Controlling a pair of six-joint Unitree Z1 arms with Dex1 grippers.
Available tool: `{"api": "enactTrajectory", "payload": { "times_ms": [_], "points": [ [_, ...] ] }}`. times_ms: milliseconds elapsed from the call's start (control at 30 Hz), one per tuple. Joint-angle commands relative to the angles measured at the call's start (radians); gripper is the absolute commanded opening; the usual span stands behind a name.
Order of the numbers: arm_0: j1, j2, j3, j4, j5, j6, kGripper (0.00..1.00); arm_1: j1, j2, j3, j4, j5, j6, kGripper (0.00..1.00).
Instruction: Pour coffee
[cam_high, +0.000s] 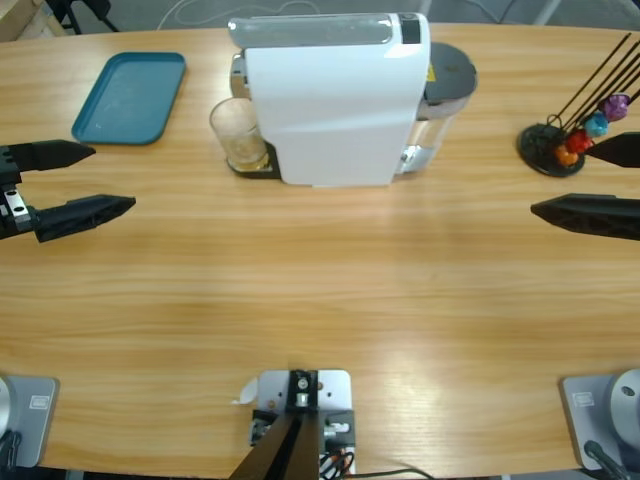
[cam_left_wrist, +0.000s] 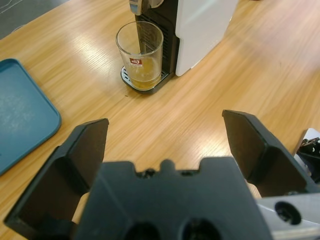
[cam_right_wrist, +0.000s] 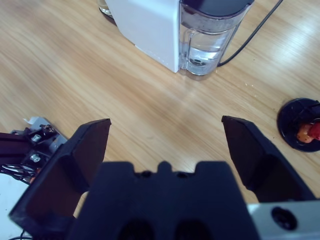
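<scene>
At the bench's left edge the left end effector (cam_high: 85, 180) hangs released, jaws spread over bare wood, with a teal tray (cam_high: 130, 95) near the far left corner. Toward the middle of the far edge, the coffee (cam_left_wrist: 143, 81) lies as a shallow amber pool in a clear glass (cam_high: 239, 133) on the drip tray of the white machine (cam_high: 330, 95). At the right edge the right end effector (cam_high: 585, 182) is likewise released, beside a black capsule stand (cam_high: 560, 145).

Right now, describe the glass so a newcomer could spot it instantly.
Find the white coffee machine at the table's far middle. The glass stands on the drip tray under its spout, towards the teal tray. It is clear, with a small red label and a shallow amber pool of coffee.
</scene>
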Motion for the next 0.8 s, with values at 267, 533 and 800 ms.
{"api": "enactTrajectory", "payload": {
  "times_ms": [267,533,800],
  "points": [
    [0.01,0.034,-0.091,0.07,-0.036,0.118,0.949,-0.013,0.077,0.037,-0.004,0.026,0.0,1.0],
    [0.099,0.264,-0.216,0.067,-0.123,0.341,0.948,-0.013,0.094,0.037,-0.005,0.023,0.001,1.0],
    [0.214,0.417,-0.239,0.045,-0.399,0.427,0.968,-0.013,0.109,0.038,-0.01,0.022,0.002,1.0]
  ]
}}
